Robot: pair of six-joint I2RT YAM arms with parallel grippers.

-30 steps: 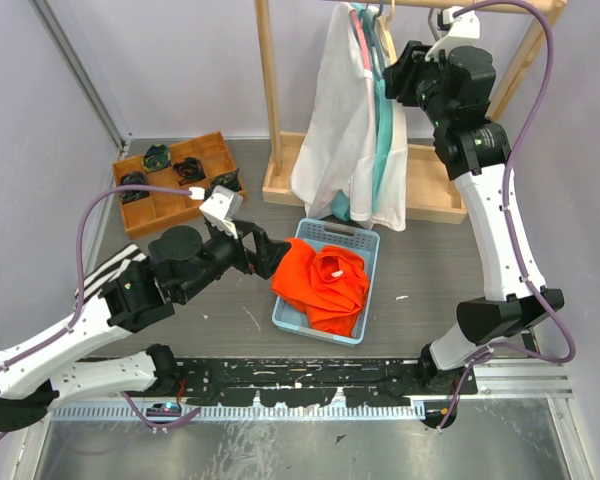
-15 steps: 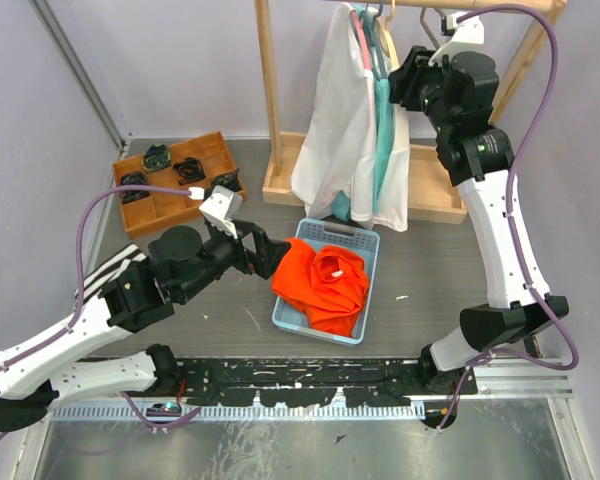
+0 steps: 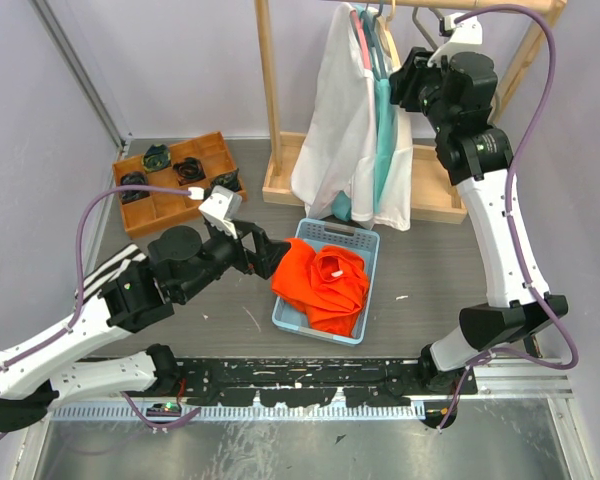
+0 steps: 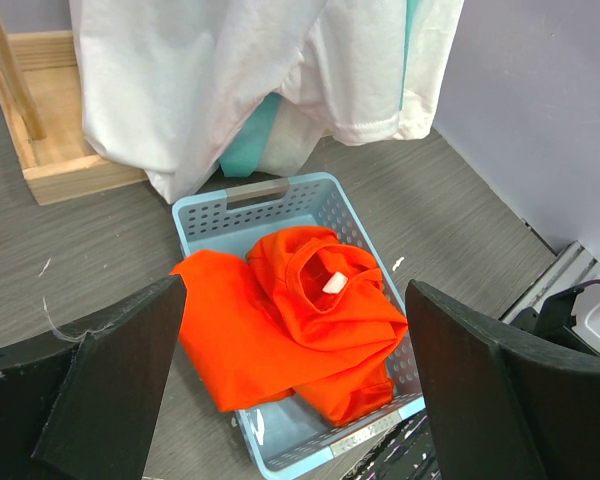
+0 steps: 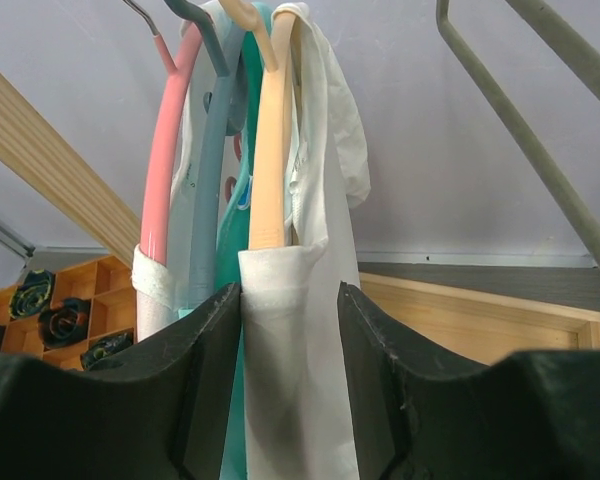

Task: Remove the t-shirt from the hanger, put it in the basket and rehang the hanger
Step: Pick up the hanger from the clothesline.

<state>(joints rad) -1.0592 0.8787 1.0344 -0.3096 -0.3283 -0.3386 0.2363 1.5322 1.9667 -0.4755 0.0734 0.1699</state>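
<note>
Several garments hang on the wooden rack: white t-shirts and a teal one. In the right wrist view a white t-shirt hangs on a peach hanger, beside a grey-blue hanger and a pink hanger. My right gripper is open, its jaws on either side of that shirt's shoulder just below the peach hanger; it also shows in the top view. My left gripper is open and empty, high over an orange t-shirt in a blue basket.
The rack's wooden base and post stand behind the basket. A wooden compartment tray with dark items sits at the back left. Grey walls close in at the left and the back.
My right gripper has hardly moved at the hangers. The left arm and the orange shirt have not moved.
</note>
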